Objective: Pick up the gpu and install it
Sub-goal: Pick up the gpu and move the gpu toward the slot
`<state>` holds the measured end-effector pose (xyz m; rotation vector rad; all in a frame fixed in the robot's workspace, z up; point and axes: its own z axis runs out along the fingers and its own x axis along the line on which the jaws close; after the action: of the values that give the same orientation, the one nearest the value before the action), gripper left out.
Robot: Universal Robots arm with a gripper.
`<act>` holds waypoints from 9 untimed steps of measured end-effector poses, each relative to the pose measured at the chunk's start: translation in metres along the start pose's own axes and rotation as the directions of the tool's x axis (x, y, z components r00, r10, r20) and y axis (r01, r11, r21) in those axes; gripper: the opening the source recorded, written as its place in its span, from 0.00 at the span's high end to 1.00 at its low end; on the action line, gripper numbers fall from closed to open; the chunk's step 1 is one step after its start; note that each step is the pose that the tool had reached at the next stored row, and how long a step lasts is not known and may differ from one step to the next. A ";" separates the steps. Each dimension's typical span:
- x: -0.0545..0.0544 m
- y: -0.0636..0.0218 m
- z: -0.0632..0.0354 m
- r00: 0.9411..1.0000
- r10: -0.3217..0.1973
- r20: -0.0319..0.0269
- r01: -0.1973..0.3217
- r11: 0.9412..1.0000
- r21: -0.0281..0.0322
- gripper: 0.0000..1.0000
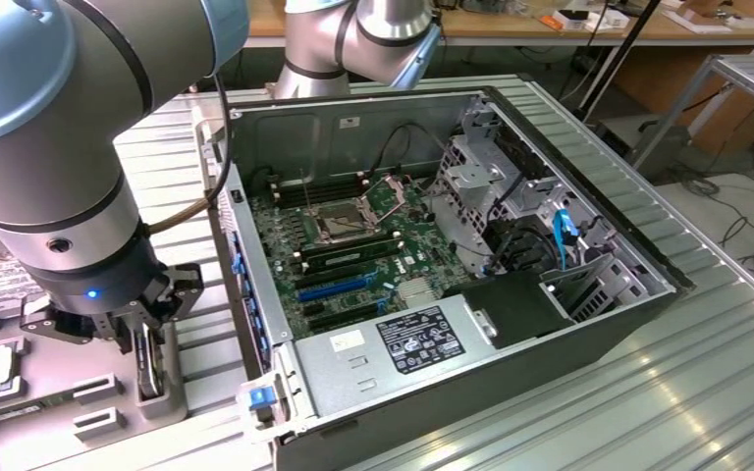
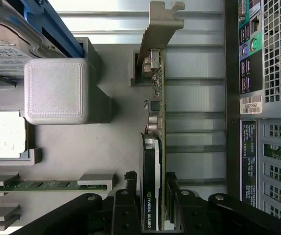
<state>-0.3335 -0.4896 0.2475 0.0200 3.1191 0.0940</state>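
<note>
The gpu [image 2: 152, 147] stands on edge in a slot of the grey holder tray [image 2: 71, 152], its silver end bracket [image 2: 162, 29] at the far end and its black cooler facing the tray's middle. My gripper [image 2: 151, 188] straddles the card's near end, with one black finger beside each face. In the exterior view the gripper [image 1: 141, 355] hangs over the tray at the left of the open computer case [image 1: 587, 324], and the gpu [image 1: 150, 371] shows as a dark edge between the fingers. The motherboard [image 1: 350, 245] lies exposed inside the case.
On the tray sit a silver hard drive [image 2: 8, 54], a processor chip [image 2: 3, 134] and a memory stick [image 2: 37, 185]. The case's rear panel [image 2: 268, 98] stands close beside the card. A second arm's base [image 1: 350, 39] rises behind the case.
</note>
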 end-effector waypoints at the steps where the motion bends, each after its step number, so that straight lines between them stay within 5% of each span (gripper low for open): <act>1: 0.000 0.0000 0.0000 1.000 0.000 0.000 0.000 1.000 0.000 0.64; 9: 0.000 0.0000 0.0000 1.000 0.000 0.000 0.000 1.000 0.000 0.73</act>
<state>-0.3335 -0.4896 0.2476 0.0201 3.1192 0.0940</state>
